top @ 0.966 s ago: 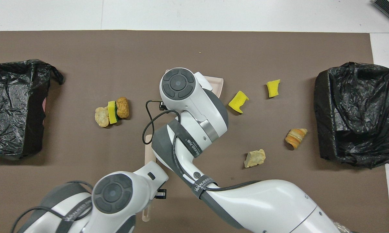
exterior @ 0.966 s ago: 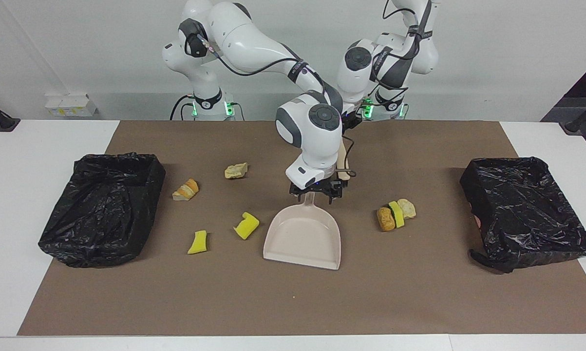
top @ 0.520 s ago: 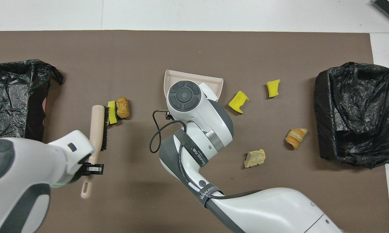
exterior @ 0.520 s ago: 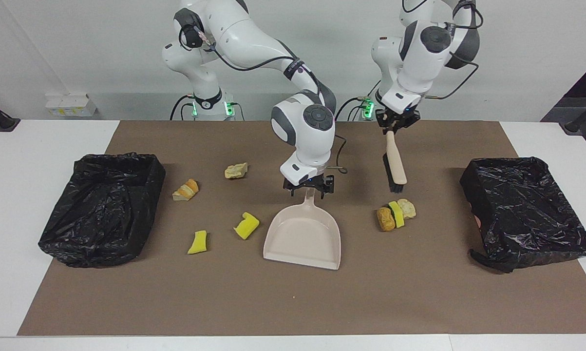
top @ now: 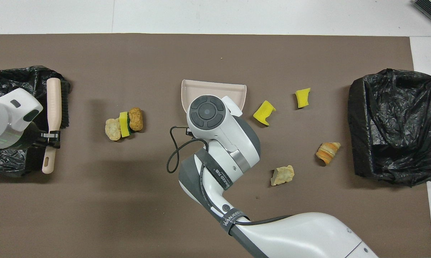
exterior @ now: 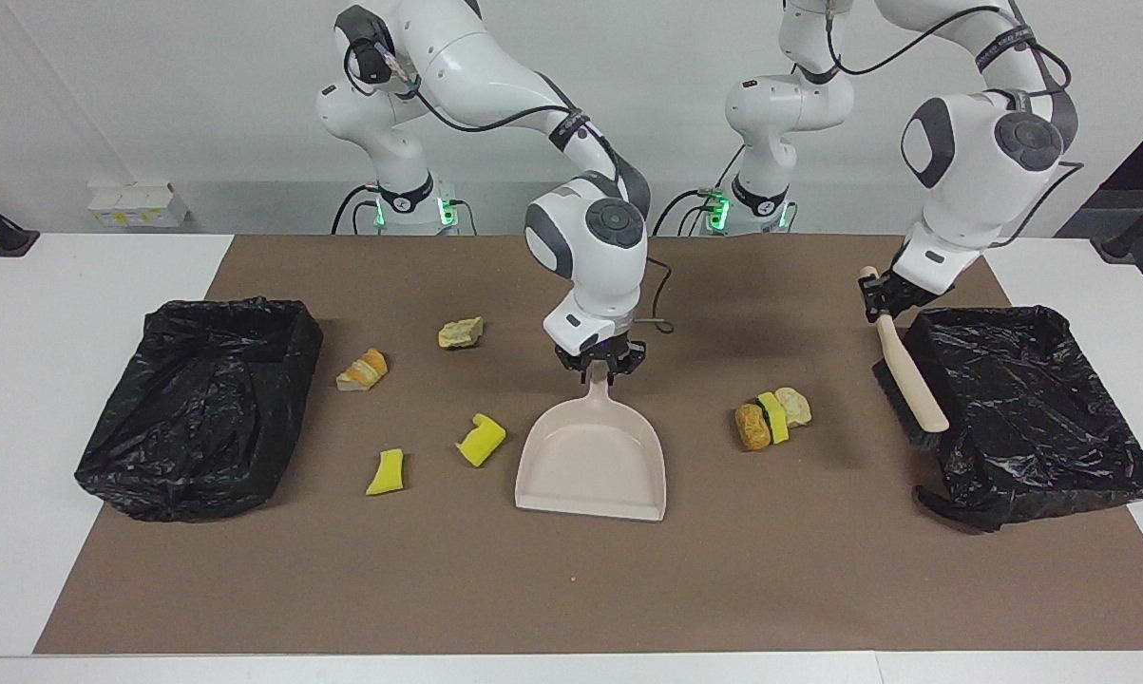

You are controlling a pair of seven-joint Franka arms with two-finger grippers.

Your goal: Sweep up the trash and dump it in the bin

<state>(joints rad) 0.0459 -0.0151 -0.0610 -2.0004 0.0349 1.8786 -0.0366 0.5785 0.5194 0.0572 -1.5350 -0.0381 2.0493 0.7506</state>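
One hand is grasping: right hand (exterior: 600,366) still closing on the smooth beige plastic dustpan's (exterior: 592,461) handle, left hand (exterior: 877,290) clenching the bristled beige brush (exterior: 904,370) at the crinkled black bin's (exterior: 1037,408) nine-o'clock edge.

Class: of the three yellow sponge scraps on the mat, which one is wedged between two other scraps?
The yellow scrap toward the left arm's end, sandwiched between two tan bread-like chunks; the other two yellow scraps lie alone.

White arms (exterior: 495,71), grey joint caps, black cables, green base lights.
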